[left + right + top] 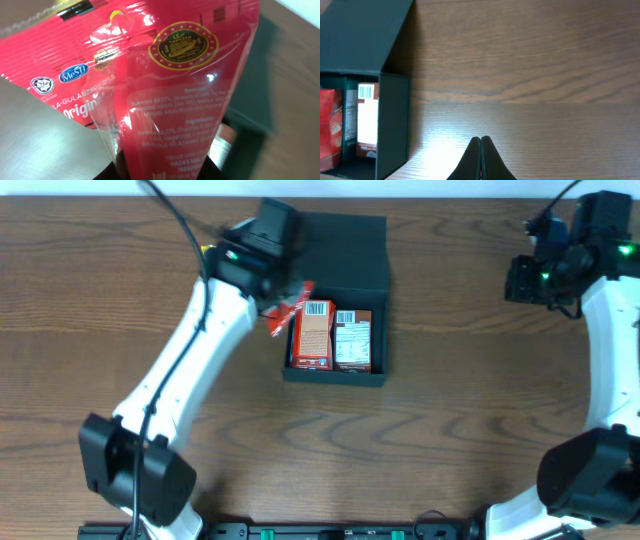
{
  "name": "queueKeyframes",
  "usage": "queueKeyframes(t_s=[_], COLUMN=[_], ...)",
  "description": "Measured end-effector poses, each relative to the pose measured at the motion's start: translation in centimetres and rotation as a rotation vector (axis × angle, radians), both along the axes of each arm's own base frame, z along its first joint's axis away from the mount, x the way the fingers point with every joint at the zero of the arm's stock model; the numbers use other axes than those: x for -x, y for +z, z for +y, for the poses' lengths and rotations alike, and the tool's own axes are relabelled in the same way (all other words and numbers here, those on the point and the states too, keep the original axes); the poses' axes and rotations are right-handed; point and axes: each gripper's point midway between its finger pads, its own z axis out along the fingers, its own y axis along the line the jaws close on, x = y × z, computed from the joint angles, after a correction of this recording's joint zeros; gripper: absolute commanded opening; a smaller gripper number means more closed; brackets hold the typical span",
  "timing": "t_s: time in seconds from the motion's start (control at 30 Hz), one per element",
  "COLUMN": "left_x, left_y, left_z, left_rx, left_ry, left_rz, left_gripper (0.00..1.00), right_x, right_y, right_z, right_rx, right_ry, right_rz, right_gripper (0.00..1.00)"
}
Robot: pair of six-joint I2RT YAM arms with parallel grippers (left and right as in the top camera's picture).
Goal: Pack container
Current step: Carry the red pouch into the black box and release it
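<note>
The black container [375, 370] lies open mid-table, its flap lid [345, 250] folded back. Two snack boxes stand inside it, an orange one [313, 335] and a brown one [353, 340]. My left gripper [280, 298] hangs over the container's left wall, shut on a red plastic candy bag [286, 316]. That red bag [175, 100] fills the left wrist view, pinched between the jaws [165, 170] at the bottom. My right gripper [481, 142] is shut on nothing over bare wood, to the right of the container wall [395, 125]. Overhead, the right gripper [522, 280] is at the far right.
The brown wooden table [470, 410] carries the container and a yellow packet, mostly hidden behind the left arm. The left arm [180, 370] slants from the front left toward the container. The right arm [610, 350] runs along the right edge.
</note>
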Motion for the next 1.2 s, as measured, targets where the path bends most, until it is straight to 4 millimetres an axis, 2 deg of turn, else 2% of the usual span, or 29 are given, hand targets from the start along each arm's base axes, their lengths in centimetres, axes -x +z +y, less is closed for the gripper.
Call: queueKeyframes(t_s=[0.07,0.13,0.17,0.2,0.37,0.47,0.57,0.83,0.87,0.9,0.93,0.97,1.0,1.03,1.2], left_x=[0.7,2.0,2.2,3.4,5.4,6.1,6.4,6.0,5.9,5.9,5.8,5.8,5.7,5.6,5.2], left_y=[0.4,-0.7,-0.9,-2.5,-7.3,-9.5,-11.0,-11.1,-11.1,-11.1,-11.1,-11.1,-11.1,-11.1,-11.0], left_z=[-3.7,-7.4,-7.9,-10.0,-13.5,-14.4,-14.3,-13.8,-13.7,-13.6,-13.6,-13.5,-13.5,-13.4,-13.0], left_rx=[-0.033,-0.087,-0.093,-0.137,-0.215,-0.228,-0.233,-0.219,-0.219,-0.218,-0.216,-0.217,-0.217,-0.222,-0.243], left_ry=[-0.164,-0.350,-0.375,-0.497,-0.738,-0.808,-0.819,-0.708,-0.685,-0.676,-0.664,-0.661,-0.648,-0.643,-0.615], left_rz=[-0.044,-0.048,-0.046,-0.022,0.053,0.098,0.140,0.152,0.153,0.153,0.153,0.153,0.152,0.149,0.136], left_gripper=[0.10,0.10,0.09,0.10,0.09,0.06,0.06,0.06,0.13,0.34,0.61,0.83,0.93,0.98,0.96], right_x=[0.2,0.4,0.5,0.5,0.6,0.7,0.7,0.8,0.8,0.8,0.8,0.8,0.8,0.8,0.9], right_y=[0.0,-0.1,-0.1,-0.1,0.0,-0.1,-0.1,-0.1,-0.1,-0.1,-0.1,-0.1,-0.1,-0.1,-0.1], right_z=[-0.7,-1.3,-1.4,-1.6,-1.9,-1.8,-1.8,-1.7,-1.7,-1.7,-1.7,-1.7,-1.7,-1.7,-1.7], right_rx=[-0.010,-0.017,-0.021,-0.026,-0.036,-0.039,-0.040,-0.043,-0.043,-0.043,-0.043,-0.043,-0.043,-0.043,-0.044], right_ry=[-0.018,-0.032,-0.036,-0.040,-0.047,-0.047,-0.046,-0.046,-0.045,-0.045,-0.045,-0.045,-0.045,-0.045,-0.045], right_rz=[0.003,0.008,0.009,0.009,0.008,0.011,0.013,0.015,0.015,0.015,0.016,0.016,0.016,0.016,0.019], right_gripper=[0.02,0.01,0.01,0.01,0.02,0.01,0.02,0.01,0.02,0.01,0.02,0.01,0.01,0.02,0.02])
